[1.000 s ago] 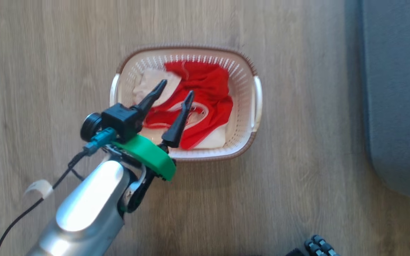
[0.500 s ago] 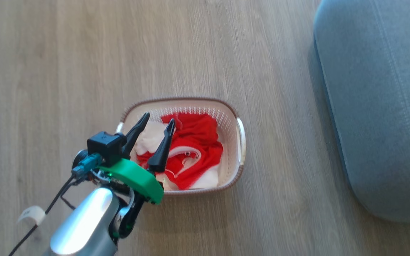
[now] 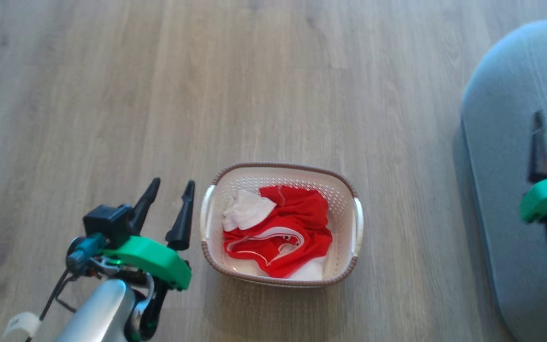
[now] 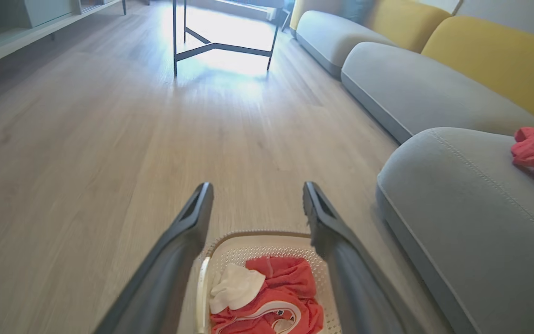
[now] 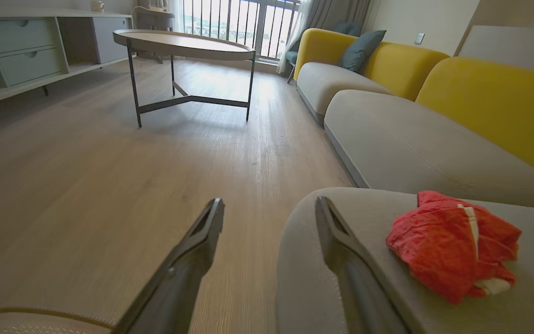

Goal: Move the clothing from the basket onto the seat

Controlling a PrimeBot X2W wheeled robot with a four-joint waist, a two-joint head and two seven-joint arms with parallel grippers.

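At 7 o'clock in the head view the left gripper point(image 3: 173, 185), wide open and empty, has drawn off from above the clothing point(image 3: 297, 216) to hang over the floor point(image 3: 112, 95) at 9 o'clock of the basket point(image 3: 280, 166), so the red and white pile lies ungrasped inside. Farther off at 3 o'clock the right gripper point(image 5: 269, 204), spread and empty too, hovers over the seat point(image 3: 501, 142), where one red garment point(image 5: 452, 241) already rests.
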